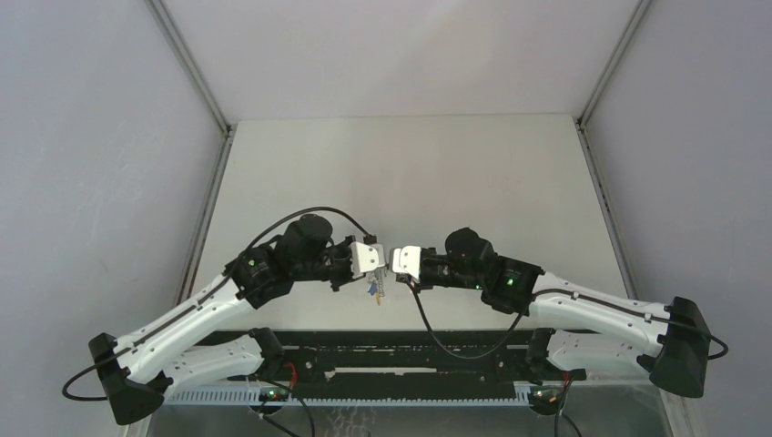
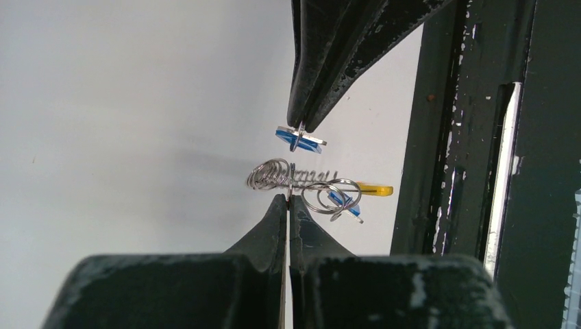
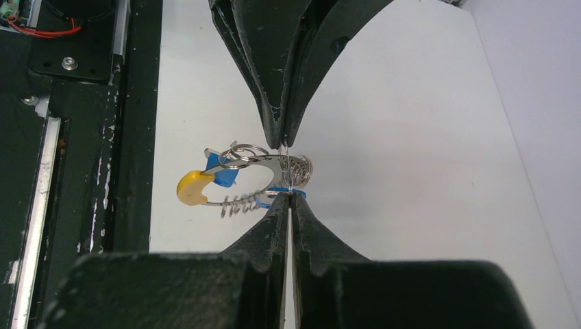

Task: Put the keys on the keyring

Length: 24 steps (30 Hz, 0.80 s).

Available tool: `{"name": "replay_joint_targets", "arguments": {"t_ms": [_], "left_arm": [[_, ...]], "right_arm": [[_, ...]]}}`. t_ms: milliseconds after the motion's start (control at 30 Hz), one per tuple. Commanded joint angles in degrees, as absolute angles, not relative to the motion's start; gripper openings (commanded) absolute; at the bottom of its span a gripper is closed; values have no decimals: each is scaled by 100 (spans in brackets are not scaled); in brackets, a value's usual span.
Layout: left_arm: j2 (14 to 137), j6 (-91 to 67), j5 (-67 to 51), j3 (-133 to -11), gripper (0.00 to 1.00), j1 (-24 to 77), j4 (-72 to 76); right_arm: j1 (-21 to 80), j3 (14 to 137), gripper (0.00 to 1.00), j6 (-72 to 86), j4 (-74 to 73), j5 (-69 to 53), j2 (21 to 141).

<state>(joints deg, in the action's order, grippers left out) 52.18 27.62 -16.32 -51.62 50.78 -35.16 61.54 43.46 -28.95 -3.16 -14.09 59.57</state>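
Left wrist: left jaws pinched the keyring (image 2: 269,175), right jaws seemingly a key (image 2: 301,140); slight misalignment could drop it.

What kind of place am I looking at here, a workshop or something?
Most likely a robotics lab test booth: a white table boxed in by plain grey panels, with two robot arms bolted at its edge, working on just a small keyring.

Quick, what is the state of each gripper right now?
Left gripper: closed, holding the keyring.
Right gripper: closed, holding a blue key.
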Motion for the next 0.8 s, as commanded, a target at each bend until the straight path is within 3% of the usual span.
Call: {"name": "replay_joint_targets", "arguments": {"t_ms": [0, 767], "left_arm": [[5159, 2843, -1744, -5127, 0, 5101, -3294], [5104, 2848, -1782, -5117, 0, 5106, -3253]], "right_arm": [[6188, 4554, 0, -2771, -51, -1403, 5870], [6188, 4759, 0, -2797, -362, -1457, 6178]]}}
